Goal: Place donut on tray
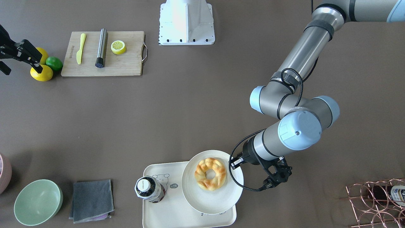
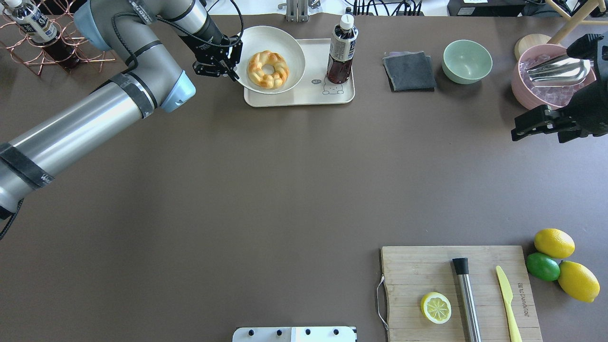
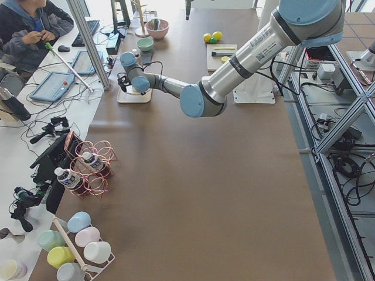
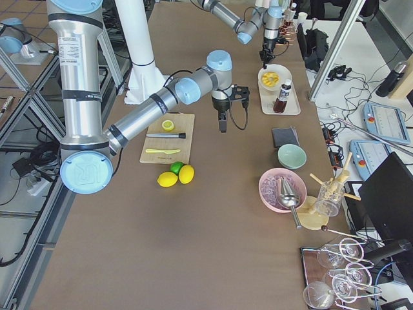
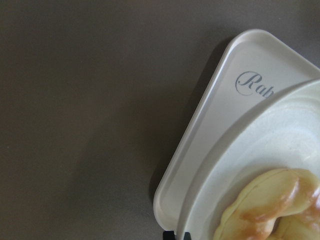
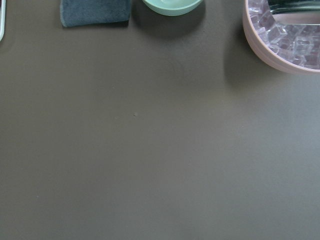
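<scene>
Overhead exterior: donut (image 2: 268, 69) on plate (image 2: 290, 43) beside fingers (image 2: 232, 74)

Brown table (image 2: 285, 190) beside a cluttered white desk (image 3: 12, 170).

The near right arm's gripper (image 4: 221, 123) hangs above the surface (image 4: 213, 213), just beside a wooden cutting board (image 4: 169, 147) that carries a lemon half (image 4: 168, 124), a metal rod (image 4: 166, 135) and a yellow knife (image 4: 162, 151). At the far end, the left gripper (image 4: 267, 57) points down at a plate (image 4: 283, 72) holding the donut (image 4: 271, 79). The plate lies over the tray (image 4: 266, 103), beside a bottle (image 4: 282, 95).
</scene>
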`<state>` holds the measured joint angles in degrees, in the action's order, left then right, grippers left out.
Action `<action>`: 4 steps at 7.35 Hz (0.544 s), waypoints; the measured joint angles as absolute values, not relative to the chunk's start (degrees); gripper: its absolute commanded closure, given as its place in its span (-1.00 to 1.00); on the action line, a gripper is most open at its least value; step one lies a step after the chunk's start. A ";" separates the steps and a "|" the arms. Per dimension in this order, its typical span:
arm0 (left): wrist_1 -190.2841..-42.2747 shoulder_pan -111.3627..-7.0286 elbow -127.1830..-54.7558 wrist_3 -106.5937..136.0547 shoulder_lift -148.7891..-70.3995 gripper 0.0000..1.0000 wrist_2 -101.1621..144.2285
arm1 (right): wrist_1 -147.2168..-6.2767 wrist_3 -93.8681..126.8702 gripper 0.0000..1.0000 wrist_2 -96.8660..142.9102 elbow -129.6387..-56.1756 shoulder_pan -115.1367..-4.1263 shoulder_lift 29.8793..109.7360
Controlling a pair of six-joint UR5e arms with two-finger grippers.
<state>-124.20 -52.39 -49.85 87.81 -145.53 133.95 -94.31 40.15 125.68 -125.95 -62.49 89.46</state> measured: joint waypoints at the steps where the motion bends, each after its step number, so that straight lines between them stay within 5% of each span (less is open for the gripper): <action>1: -125.92 -51.41 -47.02 89.15 -146.94 1.00 132.62 | -94.31 35.31 -1.00 126.44 -125.97 -64.79 91.80; 4: -129.87 -50.52 -42.32 92.82 -148.86 1.00 130.72 | -94.31 30.66 -1.00 127.86 -127.35 -69.43 95.59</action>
